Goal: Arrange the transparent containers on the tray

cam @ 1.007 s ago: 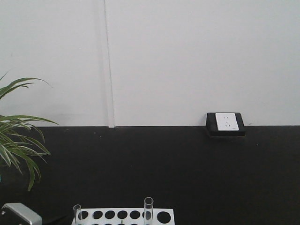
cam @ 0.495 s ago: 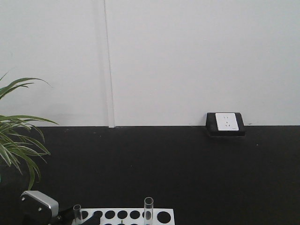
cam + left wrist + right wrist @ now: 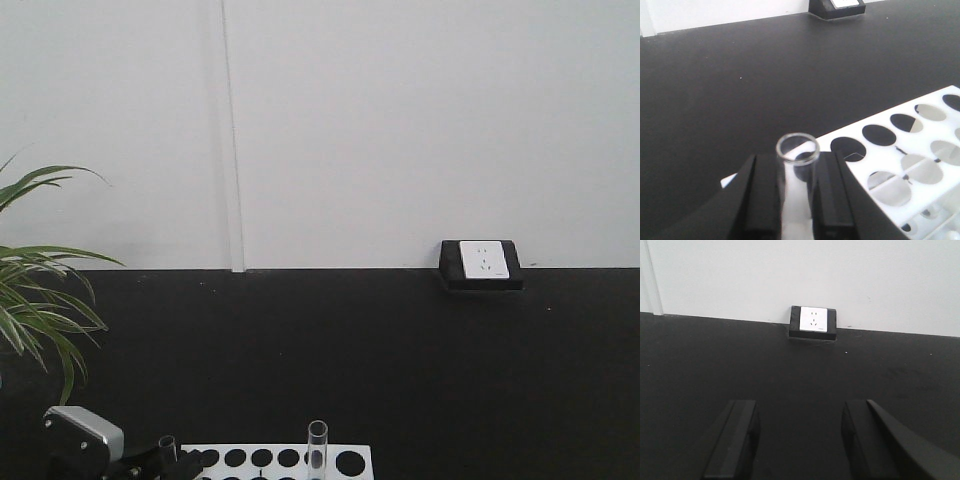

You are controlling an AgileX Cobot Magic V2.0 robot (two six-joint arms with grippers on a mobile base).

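One clear test tube (image 3: 797,150) stands upright at the corner of the white rack (image 3: 860,162), pinched between the left gripper's (image 3: 796,172) black fingers (image 3: 765,195), second tube (image 3: 317,445) standing free further along the rack, and the right gripper (image 3: 800,435) hangs spread wide with nothing in it over the black tabletop (image 3: 790,370).
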